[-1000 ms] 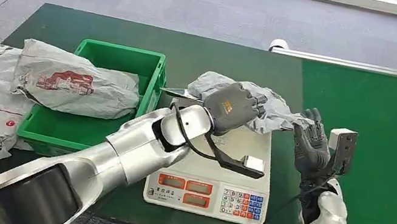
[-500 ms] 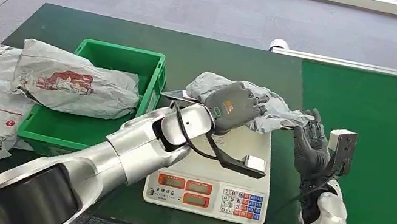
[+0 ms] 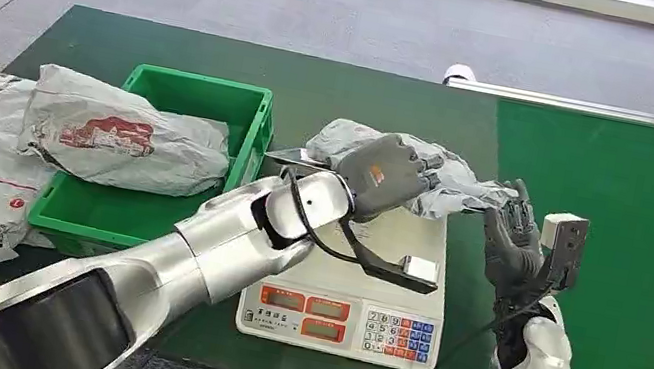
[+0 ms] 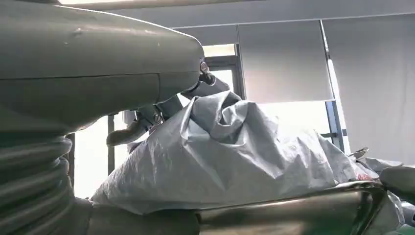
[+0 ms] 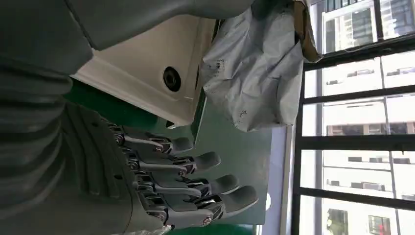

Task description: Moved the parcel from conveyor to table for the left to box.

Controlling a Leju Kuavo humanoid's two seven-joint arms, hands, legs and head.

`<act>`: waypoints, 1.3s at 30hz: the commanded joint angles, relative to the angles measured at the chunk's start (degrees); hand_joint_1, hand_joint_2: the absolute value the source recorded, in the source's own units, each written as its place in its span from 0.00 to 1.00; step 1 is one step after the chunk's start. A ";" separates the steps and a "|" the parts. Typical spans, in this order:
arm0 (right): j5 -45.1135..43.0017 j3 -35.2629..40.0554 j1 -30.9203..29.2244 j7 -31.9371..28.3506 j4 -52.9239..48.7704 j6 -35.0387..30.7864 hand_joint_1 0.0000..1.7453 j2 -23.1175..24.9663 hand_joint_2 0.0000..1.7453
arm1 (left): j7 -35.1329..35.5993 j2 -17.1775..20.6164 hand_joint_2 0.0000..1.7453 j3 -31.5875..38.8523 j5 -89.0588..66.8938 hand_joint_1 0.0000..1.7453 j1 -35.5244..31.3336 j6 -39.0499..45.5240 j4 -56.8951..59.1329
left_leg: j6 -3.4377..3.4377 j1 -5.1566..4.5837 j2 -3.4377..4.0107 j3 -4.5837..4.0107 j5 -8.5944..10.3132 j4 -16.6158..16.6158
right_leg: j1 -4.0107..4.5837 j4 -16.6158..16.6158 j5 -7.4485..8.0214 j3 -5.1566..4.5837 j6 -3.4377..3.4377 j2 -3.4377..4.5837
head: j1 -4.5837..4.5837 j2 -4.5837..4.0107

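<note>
In the head view, centre of frame, my left hand (image 3: 386,173) is lying over the grey parcel (image 3: 445,180) on the scale (image 3: 366,283), fingers curling onto it; my right hand (image 3: 514,243) is waiting released beside it. In the left wrist view, fingers (image 4: 147,120) are gripping the parcel's crest. The right wrist view, lower middle, is showing spread fingers (image 5: 195,164). I should be lifting cleanly toward the green box (image 3: 206,97), upper left.

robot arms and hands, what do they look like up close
Both arms are smooth, rounded silver metal shells with darker joints. The left hand has a dark grey back with a small green and orange mark; a black cable loops at its wrist. The right hand has dark grey ribbed fingers with metal joints, a black cable running down its forearm, and a grey box mounted beside the wrist.
</note>
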 commanded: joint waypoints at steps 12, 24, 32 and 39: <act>-0.16 1.78 -1.51 0.31 0.95 -0.14 0.00 -0.61 1.00 | -0.06 0.40 1.00 2.27 -0.34 1.00 -2.68 -0.55 1.38 | 0.00 0.02 0.14 0.10 -0.07 0.00 | 0.04 -0.01 -0.02 0.07 -0.09 0.06 | 0.00 0.02; -0.16 1.78 -1.51 0.31 0.95 -0.14 0.00 -0.61 1.00 | -0.06 0.40 1.00 2.27 -0.34 1.00 -2.68 -0.55 1.38 | 0.00 0.01 0.09 0.03 -0.04 0.01 | 0.03 0.00 -0.01 0.01 -0.06 0.04 | 0.00 0.02; -0.16 1.78 -1.51 0.31 0.95 -0.14 0.00 -0.61 1.00 | -0.06 0.40 1.00 2.27 -0.34 1.00 -2.68 -0.55 1.38 | 0.00 0.01 0.10 0.03 -0.04 0.02 | 0.03 0.00 -0.01 0.01 -0.06 0.05 | 0.00 0.02; 0.64 -3.05 6.63 1.05 -9.09 -2.36 0.00 0.70 1.00 | 3.97 25.67 1.00 11.22 3.95 1.00 32.63 -4.35 -29.73 | 0.01 0.05 0.23 0.34 -0.12 -0.11 | 0.09 -0.15 -0.04 0.30 -0.16 0.10 | 0.00 0.02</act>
